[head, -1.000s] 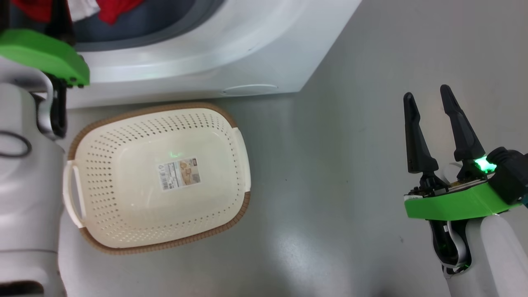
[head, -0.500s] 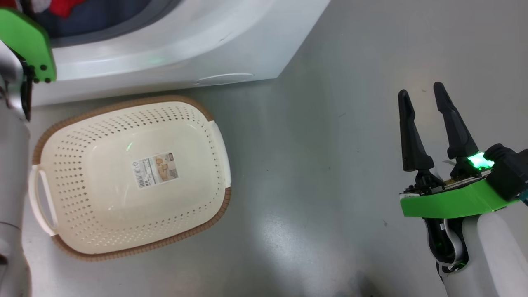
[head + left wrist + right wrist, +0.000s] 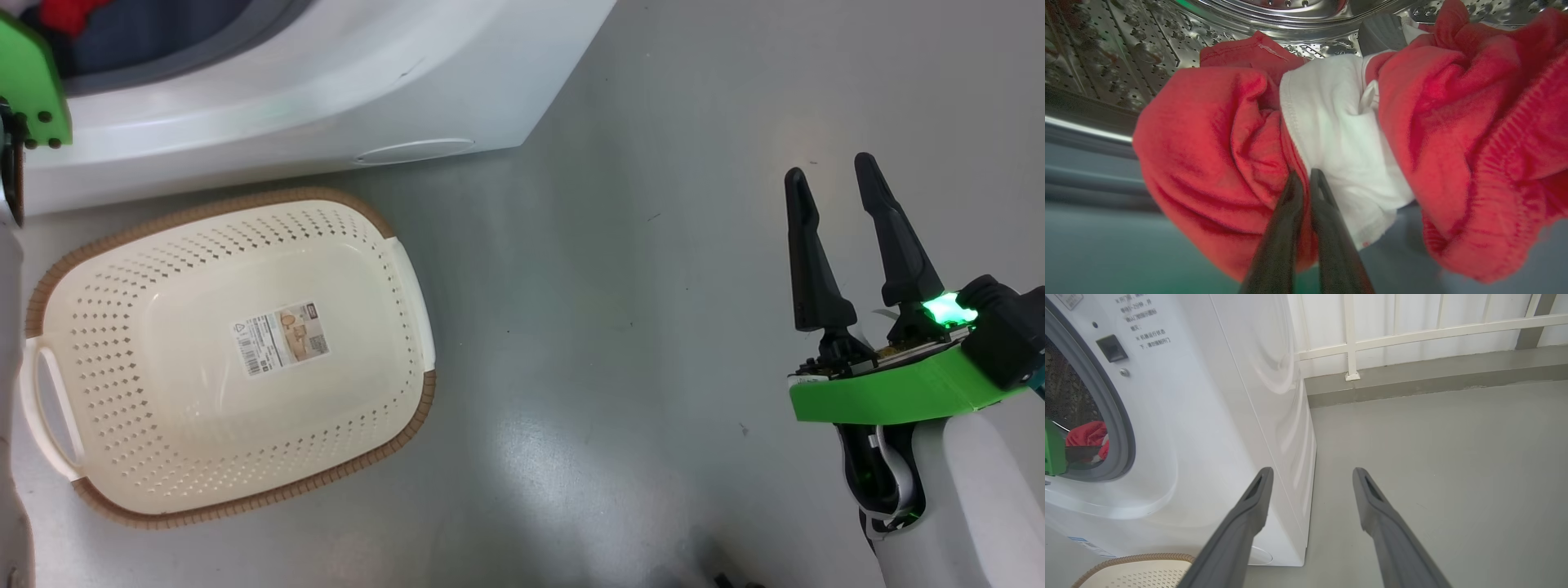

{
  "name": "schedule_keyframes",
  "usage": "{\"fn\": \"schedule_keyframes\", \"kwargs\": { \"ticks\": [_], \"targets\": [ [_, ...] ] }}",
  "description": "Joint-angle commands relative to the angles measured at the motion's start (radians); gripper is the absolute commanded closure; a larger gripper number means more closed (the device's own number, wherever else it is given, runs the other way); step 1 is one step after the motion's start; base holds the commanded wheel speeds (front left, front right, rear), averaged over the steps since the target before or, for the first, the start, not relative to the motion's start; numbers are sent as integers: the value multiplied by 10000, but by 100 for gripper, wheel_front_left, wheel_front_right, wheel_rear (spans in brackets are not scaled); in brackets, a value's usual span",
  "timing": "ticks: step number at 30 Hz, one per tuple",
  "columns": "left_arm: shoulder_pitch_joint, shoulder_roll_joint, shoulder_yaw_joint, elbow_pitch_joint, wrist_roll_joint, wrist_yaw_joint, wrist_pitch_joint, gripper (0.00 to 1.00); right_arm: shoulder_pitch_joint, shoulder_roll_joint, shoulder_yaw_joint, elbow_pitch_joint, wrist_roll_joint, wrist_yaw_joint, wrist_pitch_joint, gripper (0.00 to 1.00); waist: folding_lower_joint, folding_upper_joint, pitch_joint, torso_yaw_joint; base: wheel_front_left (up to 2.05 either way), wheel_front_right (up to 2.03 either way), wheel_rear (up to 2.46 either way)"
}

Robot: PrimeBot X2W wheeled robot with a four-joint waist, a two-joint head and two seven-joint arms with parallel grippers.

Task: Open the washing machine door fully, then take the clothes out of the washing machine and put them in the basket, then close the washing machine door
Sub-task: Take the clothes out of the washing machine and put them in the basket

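Two fingers (image 3: 1284,232) of left gripper (image 3: 1303,173): they are pressed almost together and pinch a fold of the clothes (image 3: 1208,134), just where the red cloth meets a white panel.
Clothes: a red and white bundle that lies at the front edge of the steel drum (image 3: 1106,49). In the right wrist view a red part shows inside the grey rubber ring (image 3: 1122,428).
Washing machine (image 3: 326,90): a white box with its round opening uncovered. It stands on the grey floor (image 3: 612,327), at the upper left in the head view.
Basket (image 3: 245,200): it is cream with a brown rim and stands on the floor just in front of the machine's lower front edge, a narrow strip of floor between them. A sticker (image 3: 279,339) sits in the middle of its bottom.
Right gripper (image 3: 829,167): its fingers stand wide apart and grip nothing. It hangs over bare floor, well apart from the basket and to the right of the machine's front corner.
Railing (image 3: 1412,330): it is white and runs along the far edge of the floor, beside the machine.
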Motion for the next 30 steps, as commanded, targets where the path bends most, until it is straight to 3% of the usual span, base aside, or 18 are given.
{"fn": "schedule_keyframes", "kwargs": {
  "ticks": [1,12,17,30],
  "targets": [
    [31,656,100,-50,-47,140,-88,100,1,-31,222,-185,233,75,-63,0,0,-1,-5,5,0,0,0],
    [312,761,459,-197,-613,308,-2186,100,-7,-31,275,-112,313,75,-63,0,0,-1,-125,98,0,0,0],
    [642,761,813,-748,-1073,110,-2890,100,-4,-31,203,-132,281,75,-63,0,0,-1,-149,187,0,0,0],
    [3369,501,2034,-5957,-1517,-336,-2985,100,75,-31,140,-91,124,75,-63,0,0,-1,-419,464,0,0,0]
  ]
}}
